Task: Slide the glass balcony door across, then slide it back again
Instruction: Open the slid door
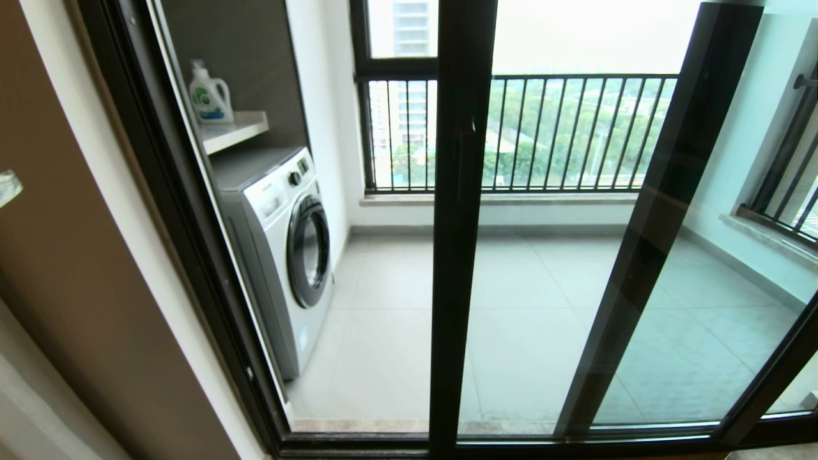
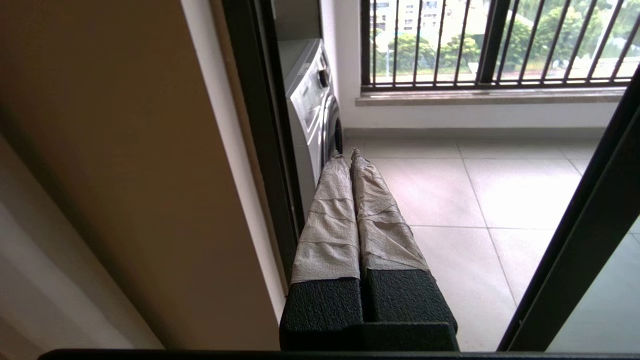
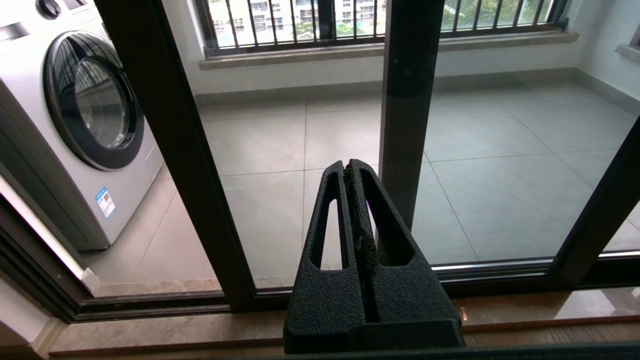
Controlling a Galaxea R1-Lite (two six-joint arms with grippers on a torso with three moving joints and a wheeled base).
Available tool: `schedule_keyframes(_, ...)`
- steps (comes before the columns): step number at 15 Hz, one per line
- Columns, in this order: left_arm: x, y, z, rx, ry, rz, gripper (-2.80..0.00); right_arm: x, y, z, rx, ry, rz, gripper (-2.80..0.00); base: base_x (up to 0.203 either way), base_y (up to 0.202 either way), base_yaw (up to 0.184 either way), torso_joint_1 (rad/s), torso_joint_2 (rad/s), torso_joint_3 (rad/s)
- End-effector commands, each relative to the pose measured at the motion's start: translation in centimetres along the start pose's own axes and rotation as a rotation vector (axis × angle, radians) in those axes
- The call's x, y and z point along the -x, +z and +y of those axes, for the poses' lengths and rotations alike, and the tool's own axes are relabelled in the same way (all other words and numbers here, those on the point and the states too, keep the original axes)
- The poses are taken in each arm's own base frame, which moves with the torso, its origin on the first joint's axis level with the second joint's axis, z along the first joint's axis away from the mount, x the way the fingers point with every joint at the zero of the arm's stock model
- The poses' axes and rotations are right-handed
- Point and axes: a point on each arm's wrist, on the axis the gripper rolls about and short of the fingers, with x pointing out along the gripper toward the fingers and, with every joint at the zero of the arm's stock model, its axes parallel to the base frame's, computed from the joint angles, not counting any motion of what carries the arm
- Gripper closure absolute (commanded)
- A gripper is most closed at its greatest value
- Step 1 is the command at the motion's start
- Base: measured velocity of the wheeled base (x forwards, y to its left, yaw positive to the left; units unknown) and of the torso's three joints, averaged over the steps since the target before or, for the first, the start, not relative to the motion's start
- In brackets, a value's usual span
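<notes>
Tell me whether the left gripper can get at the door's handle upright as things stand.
Probably yes. The left gripper, shut and empty, points through the open gap beside the washing machine. The glass balcony door stands to its right with nothing visibly between them.

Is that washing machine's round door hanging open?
No, the washing machine has its round door shut flat against its front.

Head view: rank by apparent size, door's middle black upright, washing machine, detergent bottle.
1. Door upright, spans the full height of the view.
2. Washing machine.
3. Detergent bottle, smallest by far.
The upright is nearest the camera, so its lead is partly closeness.
</notes>
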Motion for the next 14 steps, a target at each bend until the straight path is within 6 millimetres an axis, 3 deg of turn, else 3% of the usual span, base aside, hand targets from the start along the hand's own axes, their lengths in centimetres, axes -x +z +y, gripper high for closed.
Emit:
schedule_keyframes(1,6.0,-3.4,1.9,0.008,0.108,-0.064,0.0,-0.1,-0.3,0.0,0.0,-0.001,0.012,0.0,0.0,0.0,0.0,0.0,0.0,0.0)
schedule_keyframes(5,10.8,-8.2,2.4,-0.017,0.217,-0.128,0.0,-0.1,-0.3,0.0,0.0,-0.001,0.012,0.0,0.0,0.0,0.0,0.0,0.0,0.0)
schedule_keyframes(9,11.5,-18.3,1.4,-0.07,0.168,0.017,0.0,-0.1,-0.3,0.0,0.0,0.0,0.012,0.0,0.0,0.0,0.0,0.0,0.0,0.0)
schedule_keyframes(11,12.7,-19.9,1.1,-0.023,0.037,-0.014,0.0,-0.1,-0.3,0.0,0.0,0.001,0.012,0.0,0.0,0.0,0.0,0.0,0.0,0.0)
schedule_keyframes(14,13.2,-21.7,0.8,0.012,-0.069,0.103,0.0,-0.1,-0.3,0.0,0.0,0.0,0.012,0.0,0.0,0.0,0.0,0.0,0.0,0.0)
